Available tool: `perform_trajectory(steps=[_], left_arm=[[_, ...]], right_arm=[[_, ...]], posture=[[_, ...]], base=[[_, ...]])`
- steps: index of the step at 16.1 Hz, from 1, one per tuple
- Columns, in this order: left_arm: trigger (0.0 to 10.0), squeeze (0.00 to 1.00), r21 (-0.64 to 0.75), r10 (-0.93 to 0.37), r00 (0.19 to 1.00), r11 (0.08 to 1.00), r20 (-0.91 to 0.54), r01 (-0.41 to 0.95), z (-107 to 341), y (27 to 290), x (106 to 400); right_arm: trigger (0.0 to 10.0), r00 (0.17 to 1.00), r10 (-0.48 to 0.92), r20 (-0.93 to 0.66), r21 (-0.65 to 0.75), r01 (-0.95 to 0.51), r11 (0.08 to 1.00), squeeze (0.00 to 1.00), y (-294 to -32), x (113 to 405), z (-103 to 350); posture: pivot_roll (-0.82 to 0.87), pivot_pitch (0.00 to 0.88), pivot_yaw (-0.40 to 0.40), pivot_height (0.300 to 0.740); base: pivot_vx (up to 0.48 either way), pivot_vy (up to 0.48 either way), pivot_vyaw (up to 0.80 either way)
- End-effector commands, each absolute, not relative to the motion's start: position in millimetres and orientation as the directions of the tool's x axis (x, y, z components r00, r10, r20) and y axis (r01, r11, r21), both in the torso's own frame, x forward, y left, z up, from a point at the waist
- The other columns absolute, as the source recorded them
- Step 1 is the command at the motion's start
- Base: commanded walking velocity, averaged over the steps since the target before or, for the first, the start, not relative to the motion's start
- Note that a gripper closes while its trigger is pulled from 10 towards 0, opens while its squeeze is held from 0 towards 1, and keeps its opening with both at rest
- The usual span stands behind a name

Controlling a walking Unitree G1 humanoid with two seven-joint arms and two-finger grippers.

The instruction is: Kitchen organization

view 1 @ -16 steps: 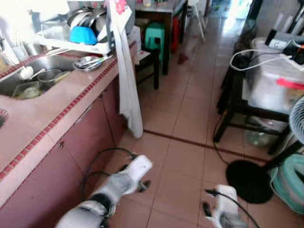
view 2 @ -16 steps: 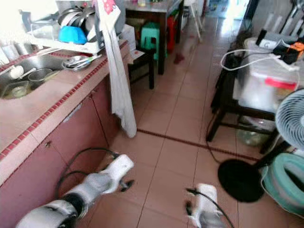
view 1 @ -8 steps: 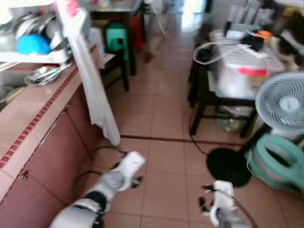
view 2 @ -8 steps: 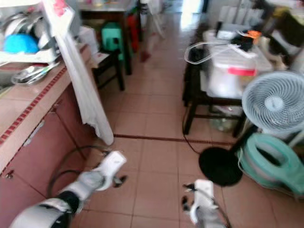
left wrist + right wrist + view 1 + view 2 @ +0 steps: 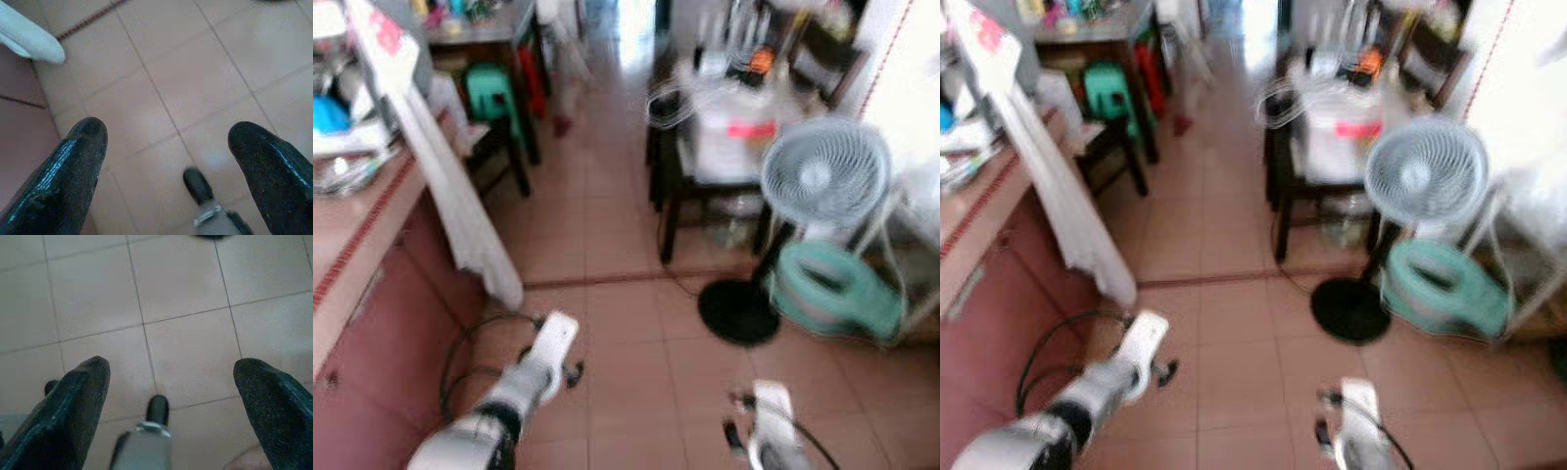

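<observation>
Fan point(image 5: 824, 178), green stool point(image 5: 489, 83), tiled floor point(image 5: 607, 323)

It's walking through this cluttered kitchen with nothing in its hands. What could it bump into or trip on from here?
Probably three things. A black cable trails across the tiled floor toward the standing fan's round base, so a foot might snag it. The fan looks light and could tip if nudged. A white cloth hangs off the counter close to the left gripper, whose open fingers might catch it. The right gripper hangs open over bare tiles.
</observation>
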State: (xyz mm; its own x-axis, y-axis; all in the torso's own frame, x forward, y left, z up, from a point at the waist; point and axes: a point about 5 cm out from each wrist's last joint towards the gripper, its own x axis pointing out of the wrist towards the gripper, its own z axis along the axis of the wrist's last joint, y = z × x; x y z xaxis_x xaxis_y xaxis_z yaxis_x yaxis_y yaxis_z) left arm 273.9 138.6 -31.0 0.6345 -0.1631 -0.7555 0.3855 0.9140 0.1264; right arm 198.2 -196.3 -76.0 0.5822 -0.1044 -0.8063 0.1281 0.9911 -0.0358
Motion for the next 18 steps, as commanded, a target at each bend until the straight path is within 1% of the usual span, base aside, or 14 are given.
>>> perform_trajectory(steps=[1,4,10,18], left_arm=[[10.0,0.00,0.136,-0.182,0.669,0.909,-0.721,0.394,-19.9,136.1,286.4],[10.0,0.00,0.169,-0.196,0.675,0.885,-0.711,0.434,-14.5,134.7,292.2],[10.0,0.00,0.186,-0.188,0.657,0.871,-0.730,0.455,-20.9,142.3,284.8],[10.0,0.00,0.198,-0.192,0.662,0.862,-0.724,0.467,-17.8,142.1,288.2]], right_arm=[[10.0,0.597,-0.100,-0.796,-0.027,0.130,0.991,0.00,-194.7,203.5,-73.4],[10.0,0.596,-0.098,-0.797,-0.015,0.143,0.990,0.00,-191.0,203.1,-74.1],[10.0,0.599,-0.092,-0.796,-0.005,0.145,0.989,0.00,-187.3,205.0,-73.7],[10.0,0.619,-0.085,-0.781,0.009,0.148,0.989,0.00,-184.8,209.9,-71.0]], posture=[[0.03,0.000,0.064,0.740],[0.04,0.000,0.078,0.740],[0.06,0.000,0.086,0.740],[0.06,0.000,0.102,0.740]], base=[[0.424,0.000,0.00],[0.480,0.000,0.00],[0.403,0.000,0.00],[0.445,0.000,0.00]])
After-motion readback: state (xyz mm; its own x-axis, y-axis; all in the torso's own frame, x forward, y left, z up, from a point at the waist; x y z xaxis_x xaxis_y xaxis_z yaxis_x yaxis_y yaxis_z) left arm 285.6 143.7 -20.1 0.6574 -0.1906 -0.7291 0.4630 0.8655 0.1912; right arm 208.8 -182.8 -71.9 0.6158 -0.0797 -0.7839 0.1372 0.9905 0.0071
